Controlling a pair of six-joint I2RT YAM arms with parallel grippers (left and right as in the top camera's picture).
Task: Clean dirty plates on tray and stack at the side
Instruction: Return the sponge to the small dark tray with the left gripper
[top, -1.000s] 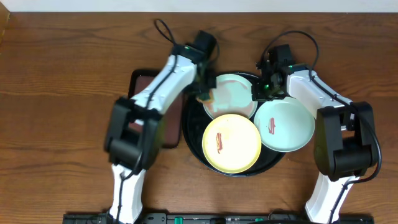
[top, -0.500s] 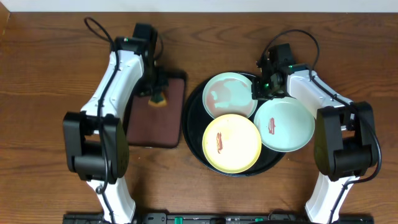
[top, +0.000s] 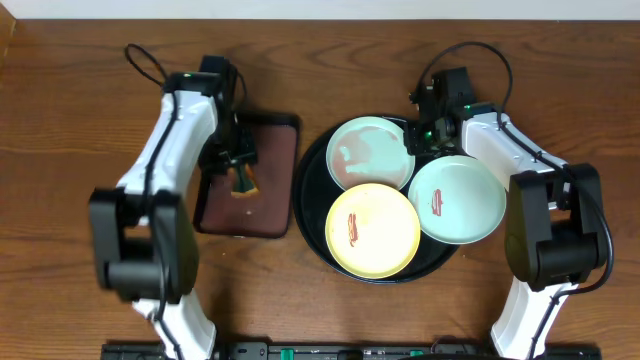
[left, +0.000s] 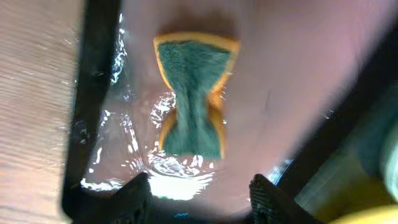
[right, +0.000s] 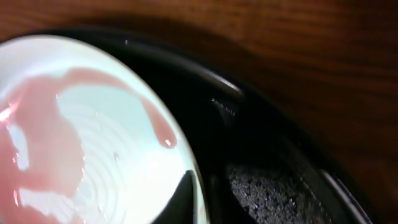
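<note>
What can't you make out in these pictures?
- Right pincer: whether it grips the back plate; overhead, its wrist covers the jaws, and the right wrist view cuts off all but the two fingertips.
- Tray rim at right: overhead, the right plate covers it.
- Left wrist view, right edge: shapes too blurred to name.

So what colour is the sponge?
The sponge is green over orange, clearest in the left wrist view.
</note>
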